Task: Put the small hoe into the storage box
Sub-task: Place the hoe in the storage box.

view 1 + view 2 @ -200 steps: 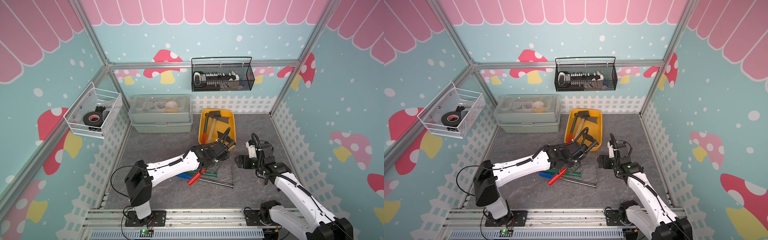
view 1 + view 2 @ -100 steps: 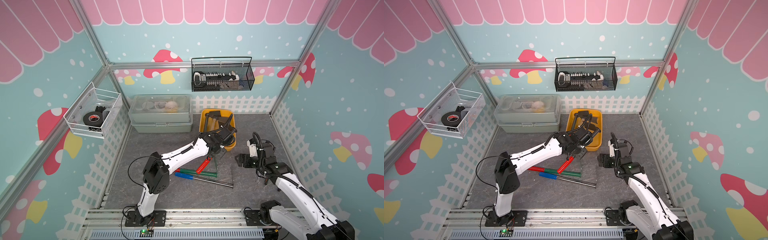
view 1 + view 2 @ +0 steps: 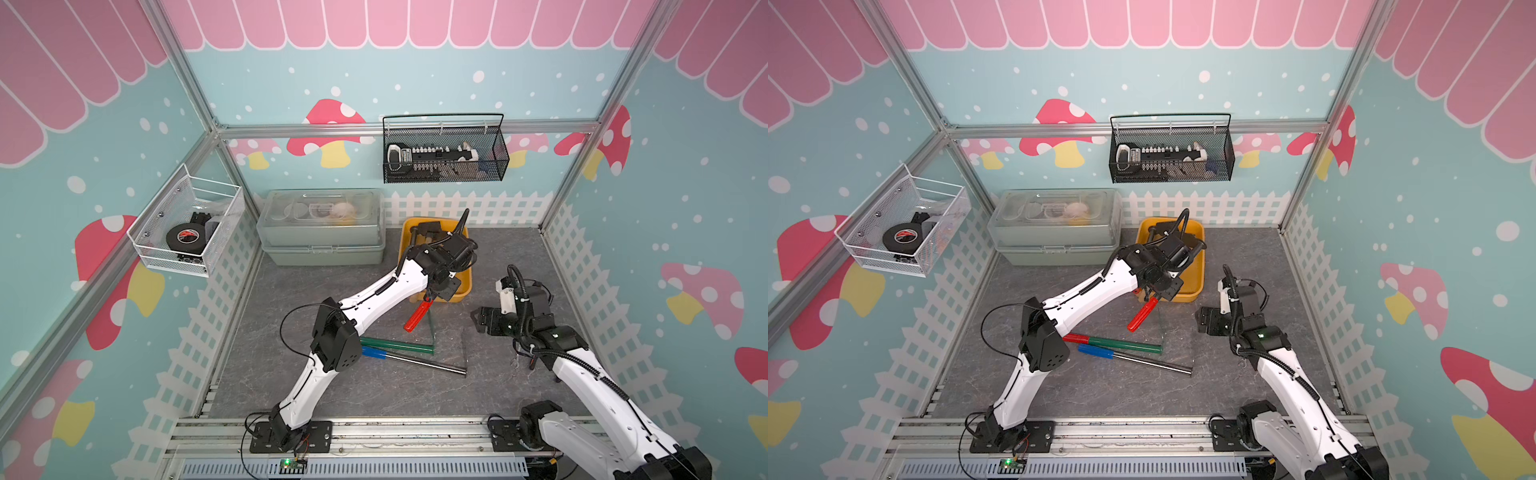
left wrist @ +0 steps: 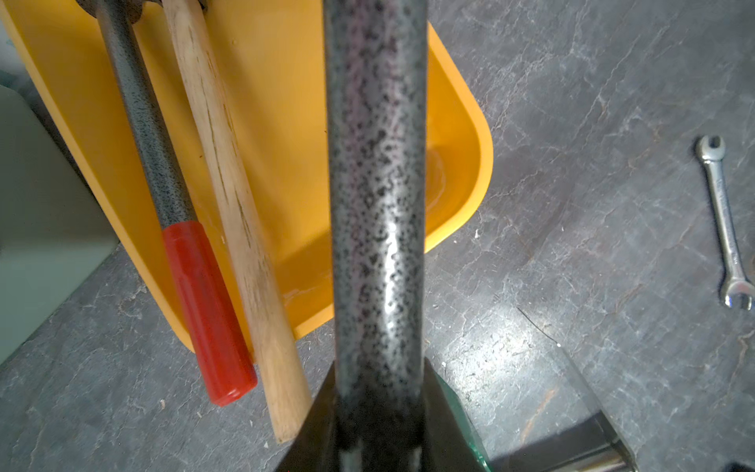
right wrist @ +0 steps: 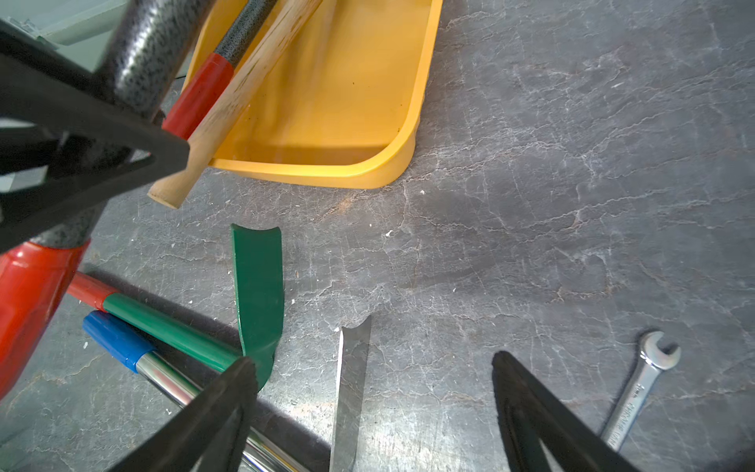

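Observation:
My left gripper (image 3: 443, 286) (image 3: 1163, 286) is shut on the small hoe, gripping its speckled grey shaft (image 4: 376, 204). The hoe's red grip (image 3: 417, 316) (image 3: 1142, 314) hangs out over the floor in front of the box. Its head is hidden behind my wrist. The yellow storage box (image 3: 463, 289) (image 3: 1196, 286) (image 4: 461, 163) (image 5: 347, 102) lies just beyond and below, and the shaft reaches across its near edge. Inside it lie a wooden-handled tool (image 4: 228, 184) and a second red-gripped tool (image 4: 196, 265). My right gripper (image 3: 478, 322) (image 5: 371, 359) stands open, low over the floor to the right.
A green hoe (image 3: 395, 345) and a blue-handled chrome tool (image 3: 411, 359) lie on the floor below the left arm. A small spanner (image 5: 637, 388) lies by the right gripper. A grey-green lidded case (image 3: 320, 226) stands left of the box. Wire baskets (image 3: 444, 153) hang on the walls.
My left arm has lifted the hoe and carried it back, from above the floor tools to the box's near edge. The right arm has barely moved.

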You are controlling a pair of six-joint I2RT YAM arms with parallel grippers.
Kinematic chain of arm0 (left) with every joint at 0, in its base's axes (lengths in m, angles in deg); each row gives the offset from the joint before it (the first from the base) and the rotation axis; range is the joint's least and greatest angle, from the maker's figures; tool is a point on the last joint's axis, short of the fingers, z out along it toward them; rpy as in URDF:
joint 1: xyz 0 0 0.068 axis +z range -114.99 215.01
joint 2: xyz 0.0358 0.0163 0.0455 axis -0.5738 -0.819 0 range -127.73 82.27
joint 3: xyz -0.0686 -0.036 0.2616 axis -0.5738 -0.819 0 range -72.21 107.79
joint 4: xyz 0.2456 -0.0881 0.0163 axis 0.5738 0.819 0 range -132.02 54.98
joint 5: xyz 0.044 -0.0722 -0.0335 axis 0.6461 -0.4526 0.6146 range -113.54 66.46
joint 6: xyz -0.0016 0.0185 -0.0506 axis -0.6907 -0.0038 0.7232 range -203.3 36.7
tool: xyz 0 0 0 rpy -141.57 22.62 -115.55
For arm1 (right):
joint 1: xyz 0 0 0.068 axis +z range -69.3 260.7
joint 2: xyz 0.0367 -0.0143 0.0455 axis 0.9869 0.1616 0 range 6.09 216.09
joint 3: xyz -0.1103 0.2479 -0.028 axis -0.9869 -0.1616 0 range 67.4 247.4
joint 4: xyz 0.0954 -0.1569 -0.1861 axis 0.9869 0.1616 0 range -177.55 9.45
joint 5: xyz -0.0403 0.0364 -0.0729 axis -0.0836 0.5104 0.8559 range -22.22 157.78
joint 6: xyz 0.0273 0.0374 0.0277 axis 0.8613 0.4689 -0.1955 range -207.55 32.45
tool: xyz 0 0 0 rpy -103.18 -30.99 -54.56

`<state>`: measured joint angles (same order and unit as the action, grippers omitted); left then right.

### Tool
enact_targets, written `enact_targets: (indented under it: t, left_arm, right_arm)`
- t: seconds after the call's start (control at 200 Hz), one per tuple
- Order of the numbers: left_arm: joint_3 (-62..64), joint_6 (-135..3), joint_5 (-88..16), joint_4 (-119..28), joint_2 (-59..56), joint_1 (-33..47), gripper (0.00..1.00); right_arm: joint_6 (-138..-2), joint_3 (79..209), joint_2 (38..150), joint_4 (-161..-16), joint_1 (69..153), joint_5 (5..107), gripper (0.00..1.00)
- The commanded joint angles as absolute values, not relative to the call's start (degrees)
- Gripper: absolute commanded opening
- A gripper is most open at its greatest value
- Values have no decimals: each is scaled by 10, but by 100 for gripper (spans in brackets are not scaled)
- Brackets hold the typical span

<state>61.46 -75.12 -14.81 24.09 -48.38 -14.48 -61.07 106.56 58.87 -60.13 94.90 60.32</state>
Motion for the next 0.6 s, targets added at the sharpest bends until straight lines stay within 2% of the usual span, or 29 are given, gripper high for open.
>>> enact_targets:
  t: [0.0,0.35,0.595]
  left_arm:
    - [664,-737,-164,245,-495,-136,0]
    - [750,-735,-180,242,-555,-119,0]
    - [765,-725,-190,231,-584,-107,0]
  right_arm:
    - [-605,1074,580,-590,945,610,89]
    - [-604,1069,581,-592,945,612,89]
    - [-606,1068,582,-593,944,616,89]
